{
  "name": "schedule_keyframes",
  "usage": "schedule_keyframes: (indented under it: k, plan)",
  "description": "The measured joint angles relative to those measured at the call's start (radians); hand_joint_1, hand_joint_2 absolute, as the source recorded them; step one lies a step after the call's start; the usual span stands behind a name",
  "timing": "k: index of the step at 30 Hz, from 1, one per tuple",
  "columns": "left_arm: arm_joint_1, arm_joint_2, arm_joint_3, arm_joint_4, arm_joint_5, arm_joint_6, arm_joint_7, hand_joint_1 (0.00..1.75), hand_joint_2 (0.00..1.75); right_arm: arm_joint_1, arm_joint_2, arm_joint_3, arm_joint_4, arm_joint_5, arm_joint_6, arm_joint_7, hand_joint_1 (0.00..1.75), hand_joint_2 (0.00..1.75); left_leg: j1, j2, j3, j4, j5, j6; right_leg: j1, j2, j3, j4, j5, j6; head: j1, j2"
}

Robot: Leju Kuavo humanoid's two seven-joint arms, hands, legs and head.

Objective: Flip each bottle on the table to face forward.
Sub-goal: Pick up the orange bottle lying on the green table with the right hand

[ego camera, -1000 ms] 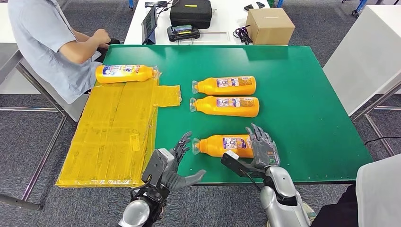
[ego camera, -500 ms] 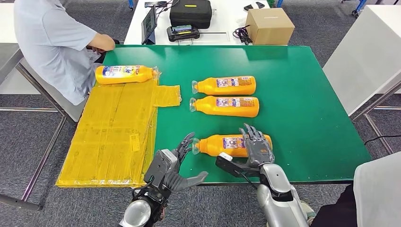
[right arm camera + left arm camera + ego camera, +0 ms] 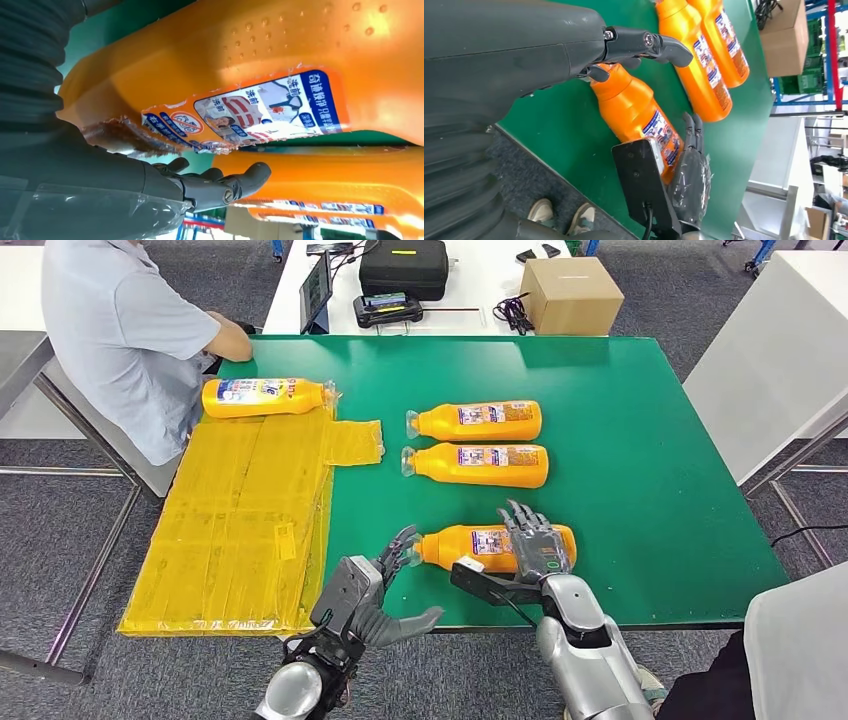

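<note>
At the green counter's [image 3: 640, 440] near edge, both hands bracket the nearest orange detergent bottle [image 3: 470, 543]: right hand [image 3: 535, 545] draped over its body, left hand [image 3: 385, 570] spread, empty, at its neck; rolling it label-forward seemingly comes next.

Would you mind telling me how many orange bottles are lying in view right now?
4. One bottle lies on the yellow sheet near the person; two lie side by side mid-table; the nearest lies between the left hand and right hand.
</note>
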Motion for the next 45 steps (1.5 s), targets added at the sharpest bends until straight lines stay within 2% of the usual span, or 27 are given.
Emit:
schedule_keyframes:
  k: [14, 20, 22, 24, 26, 29, 32, 33, 37, 45]
  plan:
    - [-0.001, 0.0, 0.003, 0.037, -0.025, -0.004, 0.002, 0.0, 1.75, -0.078, -0.025, 0.032, 0.095, 0.037, 0.072, 0.09, 0.0, 1.75, 0.0, 0.0, 0.006, 0.0, 0.0, 0.0, 0.0, 0.0, 0.007, 0.0, 0.0, 0.0, 0.0, 0.0]
    - [-0.001, 0.0, 0.005, 0.037, -0.028, -0.005, 0.007, 0.0, 1.75, -0.116, -0.034, 0.047, 0.134, 0.056, 0.102, 0.104, 0.02, 1.75, -0.001, 0.0, 0.009, 0.0, 0.001, 0.001, -0.001, 0.0, 0.009, 0.0, 0.001, 0.001, 0.0, 0.0]
    - [-0.001, 0.0, 0.005, 0.037, -0.028, -0.006, 0.007, 0.0, 1.75, -0.131, -0.039, 0.051, 0.154, 0.055, 0.122, 0.104, 0.18, 1.75, -0.001, 0.0, 0.01, 0.0, 0.001, 0.001, -0.001, 0.0, 0.01, 0.0, 0.001, 0.001, 0.0, 0.0]
    - [-0.001, 0.0, 0.005, 0.037, -0.028, -0.007, 0.007, 0.0, 1.75, -0.145, -0.047, 0.056, 0.176, 0.049, 0.144, 0.104, 0.87, 1.75, -0.001, 0.0, 0.012, 0.0, 0.0, 0.001, -0.001, 0.0, 0.011, -0.001, 0.001, 0.001, 0.0, 0.0]
    - [-0.001, 0.0, 0.005, 0.037, -0.028, -0.008, 0.007, 0.0, 1.75, -0.152, -0.051, 0.06, 0.188, 0.044, 0.155, 0.103, 1.46, 1.75, -0.001, 0.0, 0.013, 0.0, 0.0, 0.001, -0.001, 0.0, 0.012, -0.001, 0.001, 0.001, 0.0, 0.0]
    - [-0.001, 0.0, 0.005, 0.037, -0.028, -0.009, 0.007, 0.0, 1.75, -0.153, -0.052, 0.061, 0.19, 0.042, 0.157, 0.103, 1.48, 1.75, -0.001, 0.0, 0.014, 0.0, 0.0, 0.001, -0.001, 0.0, 0.012, -0.001, 0.001, 0.001, 0.0, 0.0]
    - [-0.001, 0.0, 0.005, 0.037, -0.029, -0.012, 0.007, 0.0, 1.75, -0.163, -0.06, 0.065, 0.206, 0.031, 0.166, 0.096, 1.68, 1.75, -0.001, 0.0, 0.014, 0.0, 0.0, 0.002, -0.001, 0.0, 0.012, -0.001, 0.001, 0.001, 0.0, 0.0]
    - [-0.002, 0.0, 0.005, 0.038, -0.027, -0.018, 0.005, 0.0, 1.75, -0.173, -0.076, 0.067, 0.227, -0.004, 0.18, 0.069, 1.75, 1.75, -0.001, 0.0, 0.016, 0.0, 0.0, 0.002, -0.001, 0.0, 0.011, -0.001, 0.001, 0.001, 0.0, 0.0]
    - [-0.006, 0.0, -0.001, 0.049, -0.019, -0.036, -0.004, 0.0, 1.75, -0.204, -0.148, 0.076, 0.295, -0.142, 0.217, -0.041, 1.75, 1.75, -0.001, -0.003, 0.02, 0.0, 0.001, 0.003, -0.001, -0.003, 0.009, -0.003, 0.0, 0.001, 0.0, 0.0]
    - [-0.011, 0.0, -0.01, 0.061, -0.011, -0.029, -0.018, 0.0, 1.75, -0.208, -0.197, 0.109, 0.306, -0.245, 0.214, -0.066, 1.75, 1.75, -0.001, -0.003, 0.021, 0.0, 0.0, 0.004, -0.001, -0.003, 0.012, -0.004, 0.0, 0.001, 0.0, 0.0]
